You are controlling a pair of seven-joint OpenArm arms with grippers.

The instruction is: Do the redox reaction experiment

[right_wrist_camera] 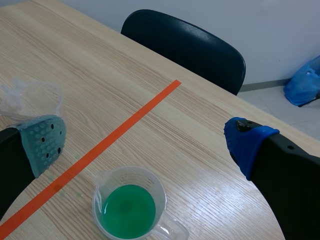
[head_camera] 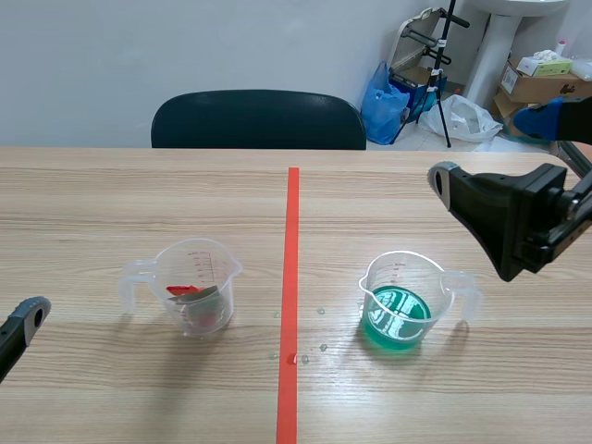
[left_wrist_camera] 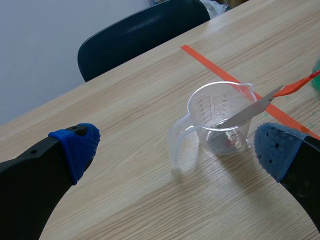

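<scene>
Jug of green liquid (head_camera: 398,313) stands on the counter (head_camera: 111,194) right of the tape line (head_camera: 292,240), beneath the right end effector (right_wrist_camera: 147,142), whose fingers are apart. Left of the line, a clear jug (head_camera: 196,294) holds a red-handled blade (left_wrist_camera: 250,106), and the left end effector (left_wrist_camera: 175,149) facing it is likewise spread.

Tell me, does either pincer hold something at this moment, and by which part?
Nothing is held: the left pincer and the right pincer both stand open and empty.
</scene>
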